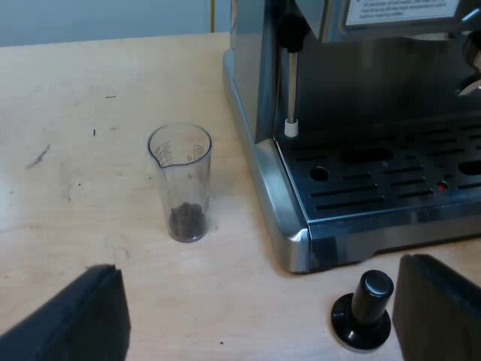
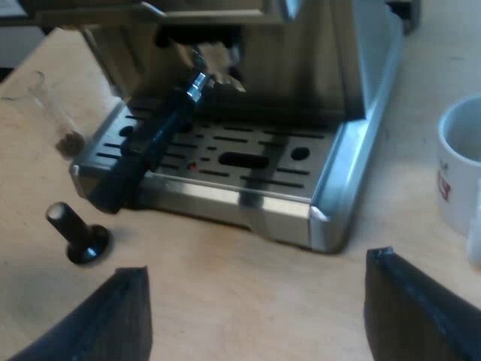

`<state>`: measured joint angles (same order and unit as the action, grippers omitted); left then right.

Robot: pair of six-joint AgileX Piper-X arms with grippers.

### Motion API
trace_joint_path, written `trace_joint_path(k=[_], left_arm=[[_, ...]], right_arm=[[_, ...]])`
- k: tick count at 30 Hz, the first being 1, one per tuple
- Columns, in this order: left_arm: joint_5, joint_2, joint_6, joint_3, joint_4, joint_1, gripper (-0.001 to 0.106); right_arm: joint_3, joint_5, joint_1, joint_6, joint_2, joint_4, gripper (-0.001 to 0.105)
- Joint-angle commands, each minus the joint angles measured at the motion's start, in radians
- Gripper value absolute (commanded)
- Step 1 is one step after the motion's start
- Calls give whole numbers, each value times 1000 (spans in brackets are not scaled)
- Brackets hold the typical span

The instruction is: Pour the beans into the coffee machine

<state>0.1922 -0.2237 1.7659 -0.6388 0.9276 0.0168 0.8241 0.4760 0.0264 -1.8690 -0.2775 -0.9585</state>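
Our left gripper [image 1: 263, 331] hangs over a pale wooden table [image 1: 90, 90], its two black fingers [image 1: 83, 320] spread wide and empty. Beyond them a clear measuring glass [image 1: 179, 180] stands upright on the table, near the corner of the brushed steel espresso machine [image 1: 353, 226]. A small heap of dark coffee beans [image 1: 187, 219] lies at its bottom. A tamper with a black knob [image 1: 363, 308] stands just before the drip tray [image 1: 391, 177]. Our right gripper [image 2: 259, 316] faces the machine's front, fingers likewise apart, holding nothing. A dark handle [image 2: 150, 147] juts from that front, and a white mug [image 2: 460, 169] stands beside the machine.
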Motion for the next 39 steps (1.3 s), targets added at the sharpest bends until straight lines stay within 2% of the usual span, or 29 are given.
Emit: trace_joint_path(k=[1, 17, 27, 35, 39], left_arm=[[1, -12, 11, -7, -21, 4, 74], [1, -18, 11, -7, -21, 4, 74], [1, -18, 11, -7, -21, 4, 74], [-1, -18, 8, -7, -29, 4, 74], [-3, -38, 6, -7, -61, 4, 74]], right_arm=[[19, 38, 10, -14, -16, 54, 62], [19, 43, 174, -14, -169, 171, 62], [19, -58, 315, -14, -271, 270, 62], [19, -83, 447, -12, -351, 314, 62], [19, -173, 527, 5, -392, 377, 62]])
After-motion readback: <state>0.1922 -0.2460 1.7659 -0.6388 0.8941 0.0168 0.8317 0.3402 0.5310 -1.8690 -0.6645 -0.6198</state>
